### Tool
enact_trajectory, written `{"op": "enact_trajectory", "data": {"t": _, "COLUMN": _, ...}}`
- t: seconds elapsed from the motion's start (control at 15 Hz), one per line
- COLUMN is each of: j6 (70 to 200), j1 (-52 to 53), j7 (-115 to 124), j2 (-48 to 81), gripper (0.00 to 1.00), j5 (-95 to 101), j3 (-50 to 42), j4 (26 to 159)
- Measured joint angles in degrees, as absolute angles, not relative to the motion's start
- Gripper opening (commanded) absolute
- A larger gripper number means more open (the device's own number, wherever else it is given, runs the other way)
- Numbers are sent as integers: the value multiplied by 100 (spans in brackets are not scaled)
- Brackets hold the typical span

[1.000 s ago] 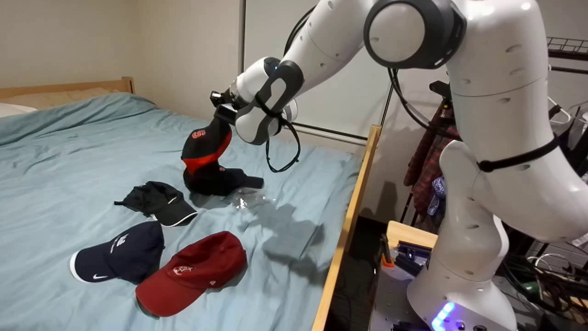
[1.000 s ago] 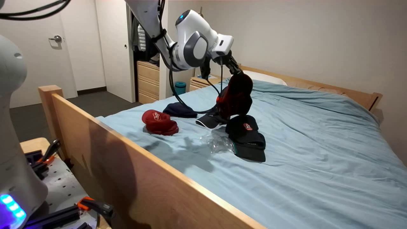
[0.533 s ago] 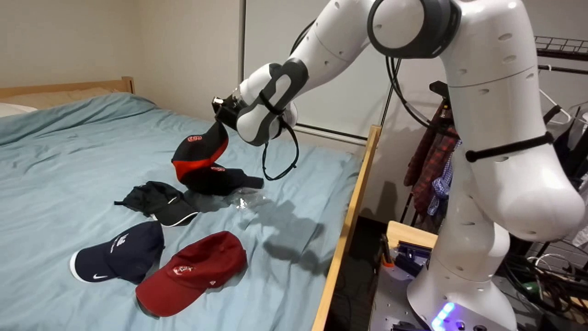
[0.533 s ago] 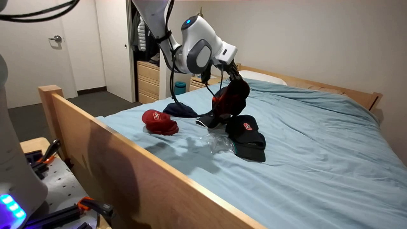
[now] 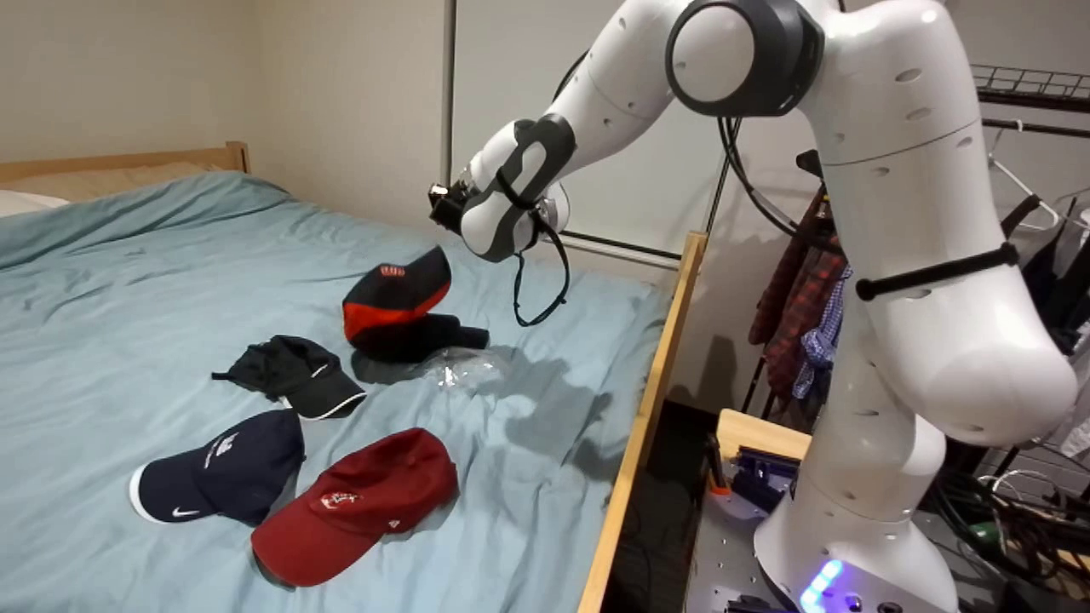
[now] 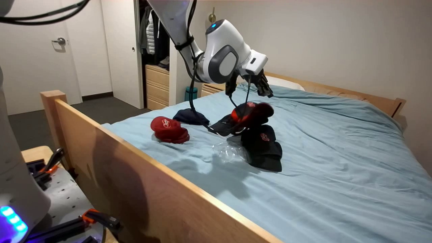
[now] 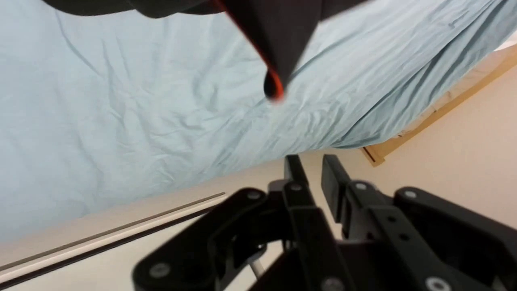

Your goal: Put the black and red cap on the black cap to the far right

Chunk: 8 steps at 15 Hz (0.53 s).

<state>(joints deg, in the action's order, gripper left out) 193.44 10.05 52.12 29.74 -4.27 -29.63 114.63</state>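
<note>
Just let go, the black and red cap (image 5: 396, 294) rests tilted, it appears, on the black cap (image 5: 424, 337) at mid-frame in an exterior view; the gripper (image 7: 311, 162), lower right in the wrist view, has come clear, its fingers slightly apart, nothing between; the placing looks all but done, though that lean may yet end in a slide.
</note>
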Motion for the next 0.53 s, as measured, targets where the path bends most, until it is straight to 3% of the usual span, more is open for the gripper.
{"op": "enact_trajectory", "data": {"t": 0.47, "j6": 18492, "j1": 2599, "j7": 5522, "j2": 3453, "gripper": 95, "j5": -1151, "j3": -5277, "j4": 11443}}
{"op": "enact_trajectory", "data": {"t": 0.53, "j6": 18404, "j1": 2901, "j7": 5602, "j2": 3537, "gripper": 98, "j5": -1189, "j3": -5632, "j4": 11476}}
